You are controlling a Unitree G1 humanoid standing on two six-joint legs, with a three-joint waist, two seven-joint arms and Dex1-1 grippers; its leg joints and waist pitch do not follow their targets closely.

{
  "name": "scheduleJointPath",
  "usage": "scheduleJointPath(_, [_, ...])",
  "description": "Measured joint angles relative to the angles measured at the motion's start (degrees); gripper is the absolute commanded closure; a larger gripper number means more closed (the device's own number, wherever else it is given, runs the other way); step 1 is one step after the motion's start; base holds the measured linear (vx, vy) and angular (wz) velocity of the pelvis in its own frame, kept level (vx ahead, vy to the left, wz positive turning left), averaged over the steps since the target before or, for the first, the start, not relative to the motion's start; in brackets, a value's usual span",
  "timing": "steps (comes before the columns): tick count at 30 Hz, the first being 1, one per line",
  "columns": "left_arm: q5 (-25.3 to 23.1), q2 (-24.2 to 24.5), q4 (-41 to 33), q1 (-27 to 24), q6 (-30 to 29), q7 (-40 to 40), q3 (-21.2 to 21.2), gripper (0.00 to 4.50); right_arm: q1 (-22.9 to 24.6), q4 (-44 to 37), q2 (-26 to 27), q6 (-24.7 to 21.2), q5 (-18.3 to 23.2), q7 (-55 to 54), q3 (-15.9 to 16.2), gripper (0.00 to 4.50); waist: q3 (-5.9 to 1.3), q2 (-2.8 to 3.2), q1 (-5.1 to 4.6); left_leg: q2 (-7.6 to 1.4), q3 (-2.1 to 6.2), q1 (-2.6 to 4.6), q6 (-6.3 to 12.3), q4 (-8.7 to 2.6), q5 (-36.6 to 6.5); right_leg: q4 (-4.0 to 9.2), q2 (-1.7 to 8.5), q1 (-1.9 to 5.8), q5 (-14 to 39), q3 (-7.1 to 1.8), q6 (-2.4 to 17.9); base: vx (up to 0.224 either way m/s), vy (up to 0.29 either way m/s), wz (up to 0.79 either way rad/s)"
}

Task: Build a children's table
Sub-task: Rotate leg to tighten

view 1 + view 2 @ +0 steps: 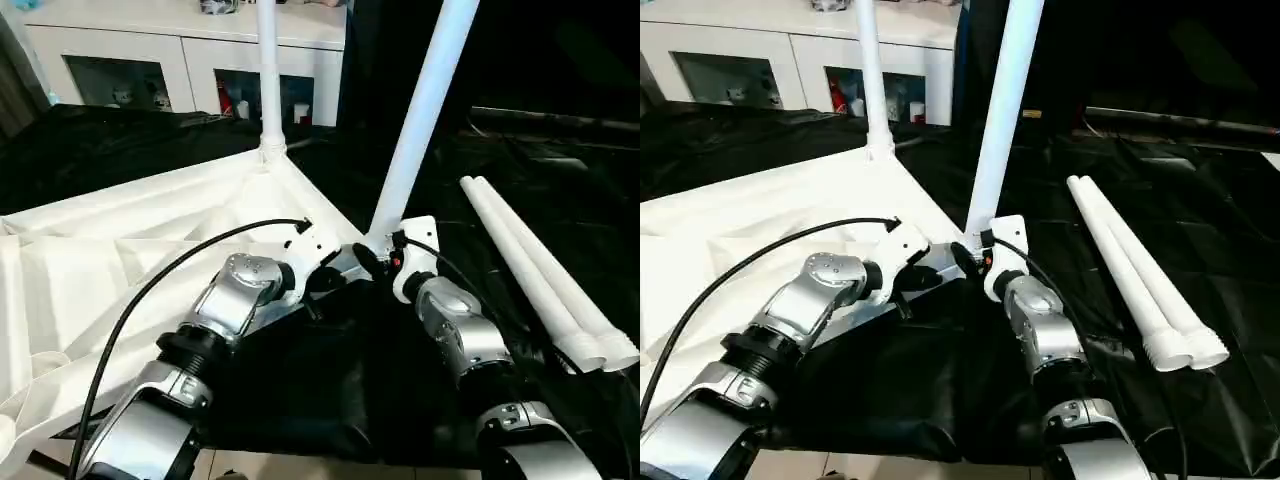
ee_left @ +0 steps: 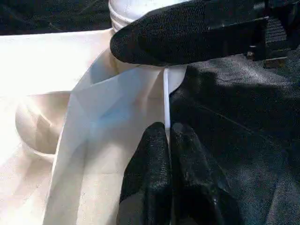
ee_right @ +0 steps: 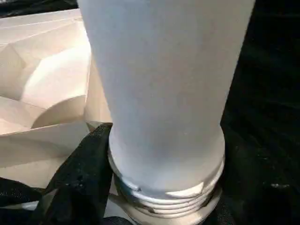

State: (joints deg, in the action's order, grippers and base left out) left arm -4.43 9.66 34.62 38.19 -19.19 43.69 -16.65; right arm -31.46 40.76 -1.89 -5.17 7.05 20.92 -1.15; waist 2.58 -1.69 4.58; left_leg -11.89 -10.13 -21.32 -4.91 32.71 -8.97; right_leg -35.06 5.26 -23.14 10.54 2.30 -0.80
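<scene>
The white table top (image 1: 120, 260) lies upside down on a black cloth (image 1: 1200, 230), ribs showing. Its near corner is hidden behind the two hands. One white leg (image 1: 268, 80) stands at the far corner, its top cut off. A second leg (image 1: 425, 110) leans up from the near corner. The left hand (image 2: 168, 154) is pinched together on the top's thin edge. The right hand (image 1: 375, 262) is clamped around that second leg's threaded bottom. Two more legs (image 1: 1130, 270) lie on the cloth, well apart from the top.

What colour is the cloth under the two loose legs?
Black cloth, clearest in the right eye view beside the loose legs.
</scene>
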Motion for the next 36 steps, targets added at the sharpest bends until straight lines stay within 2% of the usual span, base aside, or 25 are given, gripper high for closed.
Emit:
scheduleJointPath(2, [0.04, 0.7, -0.21, -0.23, 0.53, 0.44, 0.01, 4.5, 0.19, -0.07, -0.4, 0.28, 0.15, 1.93, 0.06, 0.67, 0.0, 0.0, -0.26, 0.0, 0.01, 0.0, 0.0, -0.06, 0.0, 0.01, -0.01, -0.02, 0.0, 0.02, 0.0, 0.0, 0.0, 0.0])
scheduleJointPath(4, [0.06, 1.4, -1.14, -0.87, 0.88, 1.28, 0.03, 4.5, 1.02, -1.39, -2.92, -0.16, 0.1, 6.52, 1.77, 0.54, 0.0, 0.0, -0.33, -0.01, 0.0, 0.0, 0.0, -0.1, 0.0, 0.01, -0.01, -0.03, -0.07, 0.04, 0.11, 0.0, 0.0, 0.0])
scheduleJointPath(11, [0.68, 4.59, -3.62, -2.56, 2.36, 5.91, 0.12, 4.5, 4.65, -8.63, -12.2, -1.42, -0.28, 21.73, 6.71, 0.54, -0.01, 0.02, -0.32, -0.03, -0.05, 0.01, 0.0, -0.28, 0.0, 0.03, -0.09, -0.08, 0.0, 0.09, 0.01, 0.0, 0.0, 0.0])
scheduleJointPath(14, [2.52, 7.85, -6.92, -5.04, 3.46, 10.96, 0.17, 4.5, 5.09, -10.38, -15.17, -0.94, 0.11, 28.7, 7.98, 0.54, 0.01, 0.04, -0.51, -0.03, -0.04, 0.01, 0.0, -0.29, 0.0, 0.05, -0.09, -0.12, 0.0, 0.06, 0.01, 0.0, 0.0, 0.0])
scheduleJointPath(20, [3.68, 9.73, -11.69, -8.01, 3.43, 17.79, -0.31, 4.5, 5.05, -12.85, -15.34, -0.86, 2.08, 33.6, 8.55, 0.54, 0.06, 0.16, 0.63, 0.0, -0.13, -0.05, 0.0, -0.28, 0.0, 0.08, 0.01, -0.13, 0.02, 0.04, 0.0, 0.0, 0.0, 0.0])
scheduleJointPath(26, [4.12, 10.33, -12.65, -8.64, 3.29, 18.61, -0.39, 4.5, 4.91, -12.93, -15.61, -0.48, 2.16, 35.47, 9.25, 0.54, 0.06, 0.15, 0.62, 0.0, -0.19, -0.05, 0.0, -0.27, 0.0, 0.07, 0.02, -0.13, 0.02, 0.03, 0.0, 0.0, 0.0, 0.0])
scheduleJointPath(31, [4.15, 10.61, -13.48, -9.15, 3.03, 19.05, -0.38, 4.5, 4.65, -12.17, -15.95, 0.35, 1.94, 36.17, 9.5, 1.01, 0.08, 0.12, 0.58, 0.0, -0.21, -0.05, 0.0, -0.27, 0.0, 0.06, 0.01, -0.13, 0.03, 0.03, -0.01, 0.0, 0.0, 0.0])
scheduleJointPath(32, [4.15, 10.62, -13.56, -9.21, 2.96, 19.12, -0.38, 4.5, 4.49, -11.86, -15.92, 0.37, 1.95, 36.33, 9.5, 1.22, 0.08, 0.11, 0.58, 0.0, -0.21, -0.06, 0.0, -0.27, 0.0, 0.06, 0.01, -0.13, 0.03, 0.02, -0.02, 0.0, 0.0, 0.0])
scheduleJointPath(36, [4.15, 10.69, -13.8, -9.4, 2.82, 19.41, -0.31, 4.5, 4.2, -11.27, -15.87, 0.4, 1.93, 36.41, 9.38, 1.42, 0.08, 0.11, 0.61, 0.0, -0.22, -0.05, 0.0, -0.26, 0.0, 0.07, 0.01, -0.13, 0.03, 0.02, -0.02, 0.0, 0.0, 0.0])
